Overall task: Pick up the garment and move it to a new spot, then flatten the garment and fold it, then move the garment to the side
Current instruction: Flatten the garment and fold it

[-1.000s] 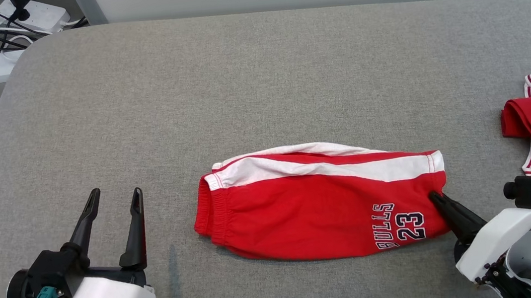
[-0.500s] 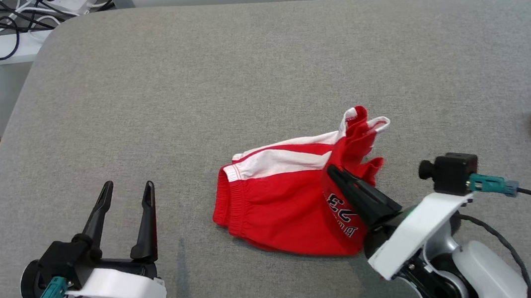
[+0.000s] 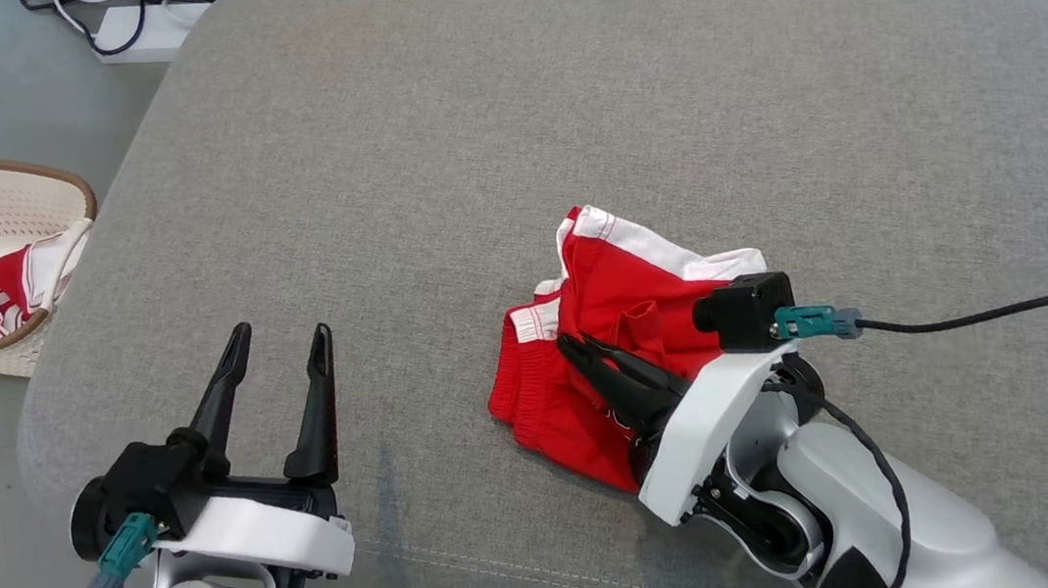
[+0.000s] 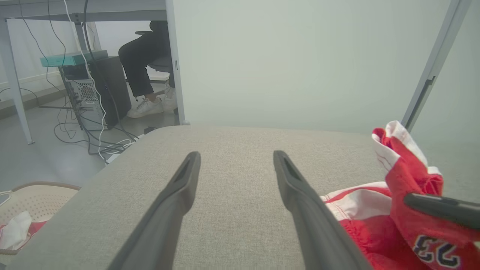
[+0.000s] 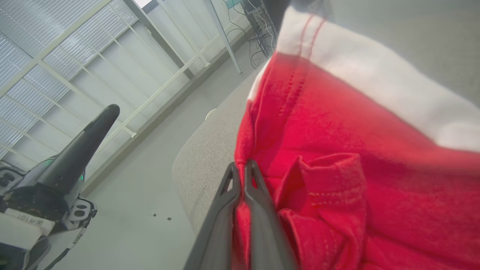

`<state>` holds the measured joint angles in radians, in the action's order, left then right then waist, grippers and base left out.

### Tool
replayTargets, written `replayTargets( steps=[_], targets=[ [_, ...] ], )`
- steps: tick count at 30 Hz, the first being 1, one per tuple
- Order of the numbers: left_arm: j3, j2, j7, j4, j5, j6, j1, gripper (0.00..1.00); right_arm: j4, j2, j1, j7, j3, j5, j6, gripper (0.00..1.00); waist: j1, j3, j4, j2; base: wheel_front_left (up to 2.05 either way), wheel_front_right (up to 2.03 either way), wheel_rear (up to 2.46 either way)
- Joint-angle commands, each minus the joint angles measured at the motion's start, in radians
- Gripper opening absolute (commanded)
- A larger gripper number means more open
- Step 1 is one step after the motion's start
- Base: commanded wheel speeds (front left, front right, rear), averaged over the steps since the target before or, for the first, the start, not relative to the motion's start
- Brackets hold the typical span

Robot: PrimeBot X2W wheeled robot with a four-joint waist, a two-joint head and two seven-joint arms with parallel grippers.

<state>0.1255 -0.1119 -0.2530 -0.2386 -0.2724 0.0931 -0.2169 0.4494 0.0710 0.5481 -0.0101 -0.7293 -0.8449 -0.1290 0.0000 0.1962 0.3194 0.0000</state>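
The garment is a pair of red shorts (image 3: 625,312) with white side stripes and a "23" print (image 4: 435,251), bunched up on the grey cushion (image 3: 467,143). My right gripper (image 3: 575,347) is shut on a red fold of the shorts (image 5: 337,150) and holds that end raised over the rest; cloth is pinched between the two fingers (image 5: 240,180). My left gripper (image 3: 278,347) hovers open over bare cushion to the left of the shorts, nothing between its fingers (image 4: 236,157).
A cream basket (image 3: 48,190) with red and white clothes stands on the floor at the left. Cables and a power strip (image 3: 147,16) lie on the floor beyond the cushion. A seated person's legs (image 4: 146,75) show far off by a desk.
The right gripper has dragged the shorts' right end up and leftward over the rest, bunching them. The head camera has swung, bringing the basket into view.
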Motion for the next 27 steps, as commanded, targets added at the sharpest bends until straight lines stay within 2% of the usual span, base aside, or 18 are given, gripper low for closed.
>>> replayTargets(
  steps=[1, 3, 4, 6, 13, 17, 19, 21, 22, 27],
  targets=[
    [-0.038, -0.015, -0.009, 0.014, 0.011, 0.009, -0.045, 1.0, 0.008, -0.021, 0.039, -0.027, -0.029, -0.021, -0.002, 0.0, 0.0, 0.005, 0.013, 0.0, 0.0, 0.0, 0.0],
    [-0.048, -0.009, -0.009, 0.009, 0.01, 0.012, -0.049, 1.0, 0.061, -0.021, 0.074, -0.043, -0.07, -0.038, -0.002, 0.0, 0.0, 0.008, 0.02, 0.0, 0.0, 0.0, 0.0],
    [-0.055, -0.004, -0.009, 0.006, 0.011, 0.015, -0.054, 1.0, 0.112, -0.021, 0.104, -0.054, -0.101, -0.063, -0.002, 0.1, 0.0, 0.011, 0.026, 0.0, 0.0, 0.0, 0.0],
    [-0.059, 0.001, -0.009, 0.004, 0.016, 0.017, -0.057, 1.0, 0.144, -0.021, 0.128, -0.067, -0.136, -0.09, -0.002, 1.0, 0.0, 0.014, 0.029, 0.0, 0.0, 0.0, 0.0],
    [-0.081, 0.01, -0.009, 0.004, 0.032, 0.024, -0.056, 1.0, 0.148, -0.021, 0.181, -0.126, -0.233, -0.193, -0.002, 1.0, 0.0, 0.009, 0.012, 0.0, 0.0, 0.0, 0.0],
    [-0.086, 0.015, -0.009, 0.005, 0.041, 0.027, -0.054, 1.0, 0.111, -0.021, 0.201, -0.179, -0.236, -0.201, -0.002, 1.0, 0.0, 0.005, -0.006, 0.0, 0.0, 0.0, 0.0],
    [-0.093, 0.015, -0.009, 0.007, 0.044, 0.028, -0.051, 1.0, 0.072, 0.002, 0.205, -0.213, -0.208, -0.18, -0.002, 1.0, 0.0, 0.004, -0.018, 0.0, 0.0, 0.0, 0.0],
    [-0.101, 0.015, -0.009, 0.009, 0.047, 0.029, -0.047, 1.0, 0.023, 0.052, 0.19, -0.236, -0.152, -0.152, -0.002, 1.0, 0.0, 0.0, -0.029, 0.0, 0.0, 0.0, 0.0],
    [-0.101, 0.015, -0.009, 0.009, 0.047, 0.029, -0.047, 1.0, 0.023, 0.052, 0.19, -0.236, -0.152, -0.152, -0.002, 1.0, 0.0, 0.0, -0.029, 0.0, 0.0, 0.0, 0.0],
    [-0.128, 0.008, -0.009, 0.017, 0.055, 0.031, -0.026, 1.0, -0.093, 0.187, 0.081, -0.251, 0.066, 0.0, -0.002, 1.0, 0.0, -0.015, -0.065, 0.0, 0.0, 0.0, 0.0]
  ],
)
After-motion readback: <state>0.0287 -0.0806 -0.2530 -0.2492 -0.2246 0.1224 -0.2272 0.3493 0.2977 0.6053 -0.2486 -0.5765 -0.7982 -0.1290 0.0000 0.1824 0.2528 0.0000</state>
